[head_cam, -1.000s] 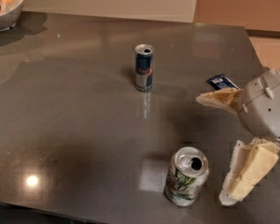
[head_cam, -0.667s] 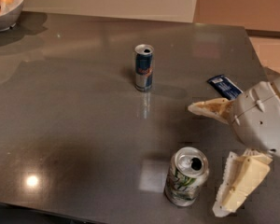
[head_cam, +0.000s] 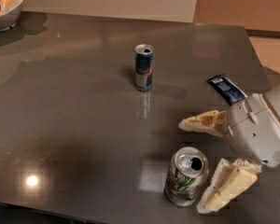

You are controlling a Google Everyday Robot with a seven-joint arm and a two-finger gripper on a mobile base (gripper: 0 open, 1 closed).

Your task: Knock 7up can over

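Basically: white bowl (head_cam: 9, 21) of round orange-tan food sat in the far left corner and a slim blue-and-silver can (head_cam: 143, 68) mid-table. The silver-white, green-marked 7up can (head_cam: 186, 176) stood upright near the front edge. The white two-finger gripper (head_cam: 190, 167), spread wide, had slid left since a second ago and neared the can, so the knock looked imminent. A flat blue packet (head_cam: 226, 89) lay behind.
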